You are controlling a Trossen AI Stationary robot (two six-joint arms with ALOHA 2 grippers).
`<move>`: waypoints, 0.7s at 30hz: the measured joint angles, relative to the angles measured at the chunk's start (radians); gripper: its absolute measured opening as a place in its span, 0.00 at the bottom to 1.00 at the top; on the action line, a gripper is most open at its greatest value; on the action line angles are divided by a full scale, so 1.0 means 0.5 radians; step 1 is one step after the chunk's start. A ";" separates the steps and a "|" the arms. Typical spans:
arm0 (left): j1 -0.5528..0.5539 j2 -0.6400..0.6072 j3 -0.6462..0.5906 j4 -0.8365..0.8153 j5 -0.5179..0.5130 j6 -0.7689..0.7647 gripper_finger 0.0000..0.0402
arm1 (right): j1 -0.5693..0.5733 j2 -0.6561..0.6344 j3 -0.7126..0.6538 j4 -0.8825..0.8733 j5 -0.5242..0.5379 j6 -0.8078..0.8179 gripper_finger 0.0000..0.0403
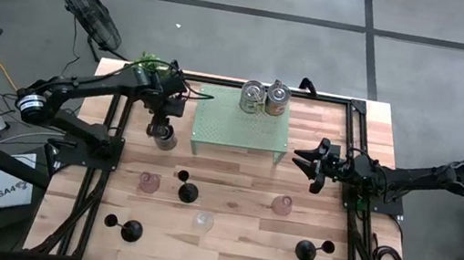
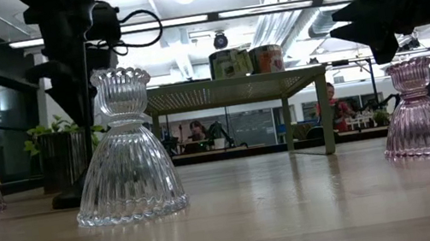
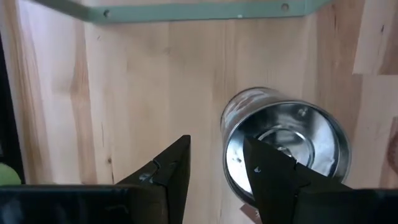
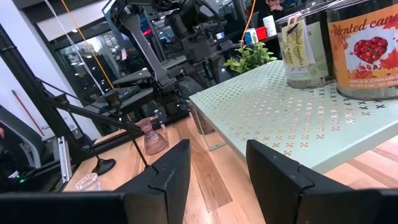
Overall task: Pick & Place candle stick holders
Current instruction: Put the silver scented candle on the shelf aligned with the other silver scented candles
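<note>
Overhead, three black candle stick holders [image 1: 188, 192] show; both wrist views reveal spread tool fingers [image 3: 168, 171].

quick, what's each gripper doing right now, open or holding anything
left gripper: open, holding nothing, one finger over the rim of a metal tin.
right gripper: open, empty, near the green stand.

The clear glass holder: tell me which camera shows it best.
The low view: the clear glass holder stands upright close to the camera, with ribbed skirt and scalloped cup plain. The high view shows only a faint pale spot on the table. The right wrist view catches it small at the edge; the left wrist view misses it.
</note>
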 joint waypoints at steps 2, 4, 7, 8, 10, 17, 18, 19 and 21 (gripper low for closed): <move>0.000 0.000 0.000 -0.001 0.036 0.097 0.36 | 0.000 0.000 0.000 0.000 0.000 0.000 0.37; 0.000 0.000 0.001 -0.001 0.102 0.186 0.36 | 0.000 0.000 0.000 0.000 0.000 0.000 0.37; -0.001 0.000 0.002 0.001 0.140 0.261 0.36 | 0.001 0.000 0.000 0.000 0.000 0.001 0.37; -0.001 0.000 0.002 0.002 0.139 0.272 0.36 | 0.000 0.000 0.000 0.000 0.000 0.000 0.37; -0.001 0.000 0.003 0.004 0.136 0.281 0.36 | 0.000 0.000 0.000 0.000 0.000 0.000 0.37; -0.004 0.022 0.004 0.001 0.143 0.362 0.36 | 0.000 0.000 0.000 0.000 0.000 0.000 0.37; -0.012 0.036 0.004 0.000 0.141 0.371 0.36 | 0.001 0.000 0.000 0.000 0.000 0.000 0.37; -0.017 0.055 0.004 0.001 0.133 0.384 0.36 | 0.001 -0.001 0.000 0.000 0.001 0.001 0.37; -0.023 0.091 0.005 0.008 0.123 0.433 0.36 | 0.000 0.000 0.000 0.000 0.000 0.000 0.37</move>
